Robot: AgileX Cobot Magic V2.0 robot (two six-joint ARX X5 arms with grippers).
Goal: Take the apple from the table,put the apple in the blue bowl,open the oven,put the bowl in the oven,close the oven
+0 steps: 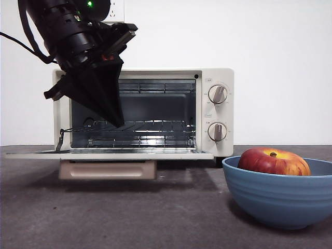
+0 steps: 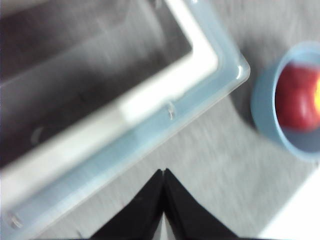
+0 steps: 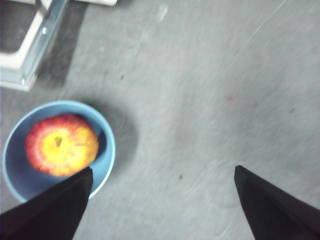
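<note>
The red and yellow apple [image 1: 274,162] lies in the blue bowl [image 1: 280,199], which stands on the table [image 1: 171,218] at the front right. To the bowl's left stands the cream oven [image 1: 218,111], its door [image 1: 104,154] folded down flat. My left gripper [image 1: 118,123] hangs shut and holding nothing just above that door, in front of the oven's opening. The left wrist view shows its tips [image 2: 164,172] past the door's edge [image 2: 150,120], with the bowl [image 2: 262,107] and apple [image 2: 297,97] off to one side. My right gripper [image 3: 162,170] is open above the table beside the bowl [image 3: 107,150] and apple [image 3: 61,144].
The oven's wire rack [image 1: 140,127] shows inside the cavity. Its beige handle [image 1: 106,169] hangs below the lowered door. Two knobs [image 1: 217,94] sit on the oven's right panel. A corner of the door [image 3: 25,65] reaches close to the bowl.
</note>
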